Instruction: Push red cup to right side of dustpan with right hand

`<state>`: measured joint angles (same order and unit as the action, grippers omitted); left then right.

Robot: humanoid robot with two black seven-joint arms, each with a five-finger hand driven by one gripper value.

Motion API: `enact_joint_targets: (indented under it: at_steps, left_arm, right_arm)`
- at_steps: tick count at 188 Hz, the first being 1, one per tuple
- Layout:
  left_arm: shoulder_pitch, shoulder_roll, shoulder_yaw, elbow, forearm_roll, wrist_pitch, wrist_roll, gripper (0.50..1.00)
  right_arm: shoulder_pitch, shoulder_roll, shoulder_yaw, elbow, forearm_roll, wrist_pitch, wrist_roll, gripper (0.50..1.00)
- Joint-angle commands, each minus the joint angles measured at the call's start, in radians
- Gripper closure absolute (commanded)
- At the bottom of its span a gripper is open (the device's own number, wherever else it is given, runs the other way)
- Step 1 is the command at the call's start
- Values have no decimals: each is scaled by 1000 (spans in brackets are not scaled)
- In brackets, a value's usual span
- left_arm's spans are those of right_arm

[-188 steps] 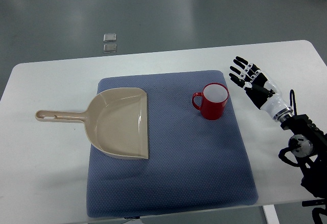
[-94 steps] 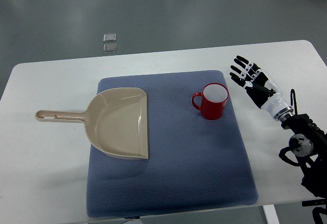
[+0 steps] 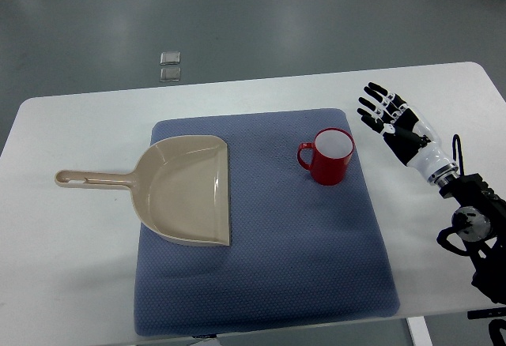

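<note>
A red cup (image 3: 329, 157) with a white inside stands upright on the blue mat (image 3: 269, 267), its handle pointing left. A beige dustpan (image 3: 180, 189) lies on the mat's left part, its handle reaching left onto the white table. My right hand (image 3: 387, 118) hovers to the right of the cup, a short gap away, with fingers spread and holding nothing. No left arm shows in the picture.
The white table (image 3: 71, 267) carries the mat; its far edge runs behind the mat and its right edge is near my right arm (image 3: 466, 212). Two small square floor marks (image 3: 169, 65) lie beyond the table.
My right hand and arm have drifted slightly to the right and up. The cup and dustpan have not moved.
</note>
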<state>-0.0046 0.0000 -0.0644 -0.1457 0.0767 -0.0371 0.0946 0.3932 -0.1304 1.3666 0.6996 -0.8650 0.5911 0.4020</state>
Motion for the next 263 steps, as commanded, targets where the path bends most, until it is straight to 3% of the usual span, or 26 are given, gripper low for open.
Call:
enact_joint_targets:
  at_steps: [1,21,107,158,263]
  left_arm:
    - [0,0,0,0,0,0,1,500]
    - [0,0,0,0,0,0,-1,500]
    - [0,0,0,0,0,-1,-1,500]
    - [0,0,0,0,0,-1,-1,500]
    - [0,0,0,0,0,0,1,500]
  right_arm:
    - [0,-28,-46,0,-2,20,44,568]
    - [1,-40,-95,0,-2,20,84,568]
    - [-10,-40,-121,-5,-14,20,93,568]
    - [-31,-40,-175,-5,-19,15,143,568]
    - [-30,-55,-202,-2,-114,-57,201,570]
